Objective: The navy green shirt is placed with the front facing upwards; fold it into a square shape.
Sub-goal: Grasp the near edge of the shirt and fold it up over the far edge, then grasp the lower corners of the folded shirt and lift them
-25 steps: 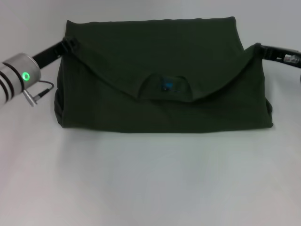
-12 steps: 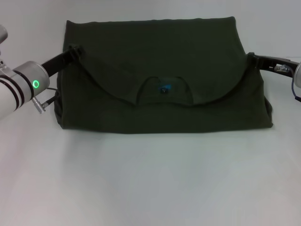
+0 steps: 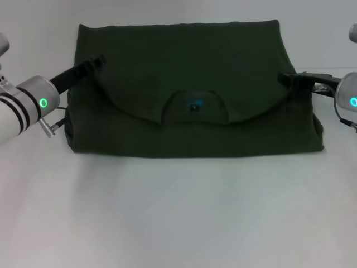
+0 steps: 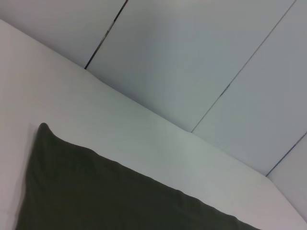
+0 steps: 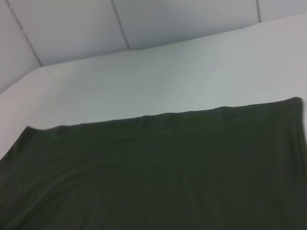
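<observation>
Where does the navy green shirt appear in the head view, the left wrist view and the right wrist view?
Head view: the navy green shirt lies folded across the middle of the picture, collar toward the robot.
Left wrist view: shirt fills the lower part, one corner showing.
Right wrist view: shirt covers the lower half.
Shared landmark: the shirt's straight far edge against the white table.

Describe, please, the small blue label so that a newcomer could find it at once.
Start from the folded green shirt filling the middle of the white table. Follow its curved flap down to the collar opening at its lowest point. The label sits inside it, the only bright blue spot on the dark cloth.
</observation>
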Tool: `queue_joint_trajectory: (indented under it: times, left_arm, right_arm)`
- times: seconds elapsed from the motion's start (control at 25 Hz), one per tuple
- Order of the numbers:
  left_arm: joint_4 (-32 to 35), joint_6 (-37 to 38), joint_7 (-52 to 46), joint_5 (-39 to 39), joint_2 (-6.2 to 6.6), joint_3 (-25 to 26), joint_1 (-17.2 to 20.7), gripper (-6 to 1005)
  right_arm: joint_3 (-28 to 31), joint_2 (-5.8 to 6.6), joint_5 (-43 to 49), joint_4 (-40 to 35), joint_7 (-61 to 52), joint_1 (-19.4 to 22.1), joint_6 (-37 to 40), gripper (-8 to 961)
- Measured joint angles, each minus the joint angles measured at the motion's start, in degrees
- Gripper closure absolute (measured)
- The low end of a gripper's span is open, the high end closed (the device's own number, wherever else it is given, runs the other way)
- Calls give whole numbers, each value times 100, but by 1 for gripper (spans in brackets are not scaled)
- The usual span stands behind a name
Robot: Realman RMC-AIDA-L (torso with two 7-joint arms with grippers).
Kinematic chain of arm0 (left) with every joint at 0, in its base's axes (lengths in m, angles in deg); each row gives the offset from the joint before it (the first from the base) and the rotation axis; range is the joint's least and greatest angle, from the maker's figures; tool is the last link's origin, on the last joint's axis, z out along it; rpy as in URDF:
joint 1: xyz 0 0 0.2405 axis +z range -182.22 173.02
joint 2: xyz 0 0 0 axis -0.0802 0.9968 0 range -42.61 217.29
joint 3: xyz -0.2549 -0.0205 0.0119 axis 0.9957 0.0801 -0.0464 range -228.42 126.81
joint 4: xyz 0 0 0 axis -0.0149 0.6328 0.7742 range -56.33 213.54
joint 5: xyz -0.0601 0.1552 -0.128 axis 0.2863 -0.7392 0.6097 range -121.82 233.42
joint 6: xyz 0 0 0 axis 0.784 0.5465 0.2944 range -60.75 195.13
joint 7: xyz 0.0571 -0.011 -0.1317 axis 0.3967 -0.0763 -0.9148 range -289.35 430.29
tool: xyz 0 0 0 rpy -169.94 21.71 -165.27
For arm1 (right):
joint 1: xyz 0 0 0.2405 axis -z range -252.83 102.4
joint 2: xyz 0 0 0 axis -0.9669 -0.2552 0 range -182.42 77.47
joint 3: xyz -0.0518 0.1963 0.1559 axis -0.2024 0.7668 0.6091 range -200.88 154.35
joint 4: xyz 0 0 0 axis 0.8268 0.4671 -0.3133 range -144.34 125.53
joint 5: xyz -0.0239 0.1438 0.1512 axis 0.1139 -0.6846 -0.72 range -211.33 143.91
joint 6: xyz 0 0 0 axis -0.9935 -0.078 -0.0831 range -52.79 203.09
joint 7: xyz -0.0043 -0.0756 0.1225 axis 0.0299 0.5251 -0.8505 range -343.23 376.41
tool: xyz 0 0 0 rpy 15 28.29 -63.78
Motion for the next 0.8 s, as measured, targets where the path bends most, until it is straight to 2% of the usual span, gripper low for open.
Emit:
queue_joint_trajectory:
  times: [0.12,0.24,0.44,0.48,0.68,0.8]
  left_arm:
    - [95,101,-112,109,0,9,78,796]
    - [264,423,-180,259,-1,0,204,663]
    - [527,854,-223,436,-15,-7,422,452]
    - [711,1242,-218,520,-17,-13,603,412]
    - [944,1992,-228,534,-3,-35,983,271]
    - [1061,2447,-228,485,12,-114,1223,222]
  right_arm:
    - [-62,1,-11,-72,-21,0,-9,794]
    - [-59,1,-19,-208,-92,31,15,745]
    - [-77,92,21,-433,-362,102,305,530]
    - [-81,117,26,-484,-447,139,459,497]
    - [-54,167,13,-1062,-893,555,1525,334]
    - [-63,172,13,-1364,-1271,817,2190,342]
